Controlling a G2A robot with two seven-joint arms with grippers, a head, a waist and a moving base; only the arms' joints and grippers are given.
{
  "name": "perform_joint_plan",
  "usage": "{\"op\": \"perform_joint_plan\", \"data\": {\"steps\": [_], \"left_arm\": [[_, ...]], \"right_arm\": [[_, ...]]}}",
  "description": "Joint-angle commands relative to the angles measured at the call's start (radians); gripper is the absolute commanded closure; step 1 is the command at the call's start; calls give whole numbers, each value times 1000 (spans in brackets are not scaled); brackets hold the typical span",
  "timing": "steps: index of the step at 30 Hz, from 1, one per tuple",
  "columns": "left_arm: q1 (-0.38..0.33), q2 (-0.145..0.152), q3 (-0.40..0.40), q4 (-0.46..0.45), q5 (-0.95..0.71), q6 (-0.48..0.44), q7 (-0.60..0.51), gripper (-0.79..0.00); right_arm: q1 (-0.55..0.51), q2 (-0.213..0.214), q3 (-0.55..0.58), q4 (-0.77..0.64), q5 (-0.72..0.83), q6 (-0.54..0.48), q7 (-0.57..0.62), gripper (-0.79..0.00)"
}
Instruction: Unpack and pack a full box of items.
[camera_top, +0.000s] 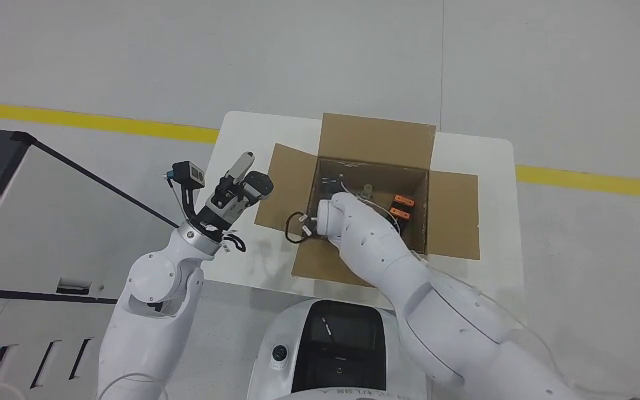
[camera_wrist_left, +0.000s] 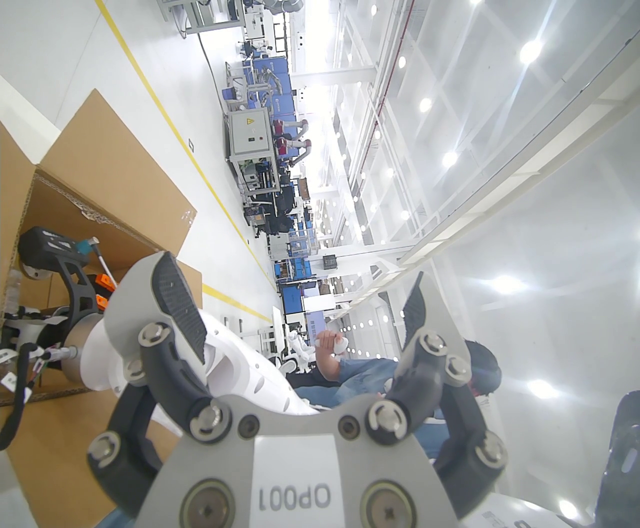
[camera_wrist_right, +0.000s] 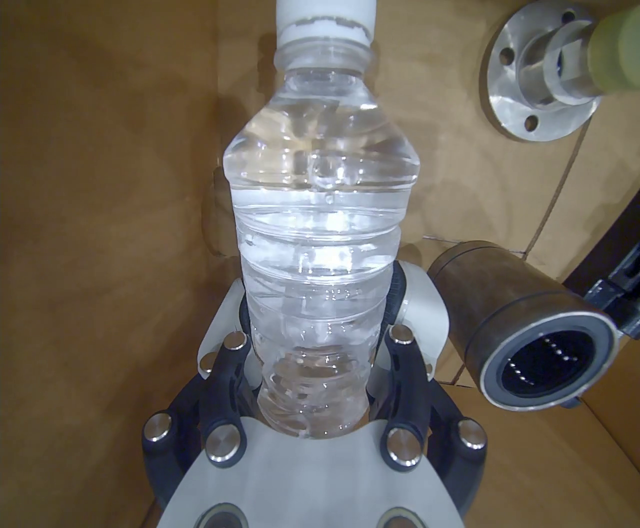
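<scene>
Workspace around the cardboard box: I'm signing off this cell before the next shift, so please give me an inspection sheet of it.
Surface: white table, carrying the cardboard box.
Job's things: cardboard box open, flaps out; inside, a water bottle, a metal cylinder, a flanged metal part and orange parts.
Clutter: nothing seen.
Grippers: left gripper, jaws open, empty, beside the box; right gripper inside the box, jaws shut on the water bottle.
Cables: black cable looped at the right wrist.
Surroundings: grey floor with a yellow line; machinery farther off.
</scene>
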Motion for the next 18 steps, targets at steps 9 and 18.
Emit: {"op": "perform_joint_plan", "data": {"steps": [9, 18], "left_arm": [[0, 0, 0, 0, 0, 0, 0, -785], [0, 0, 0, 0, 0, 0, 0, -785]], "right_arm": [[-3, 2, 14, 9, 5, -19, 17, 0], [-1, 11, 34, 43, 19, -56, 17, 0]]}}
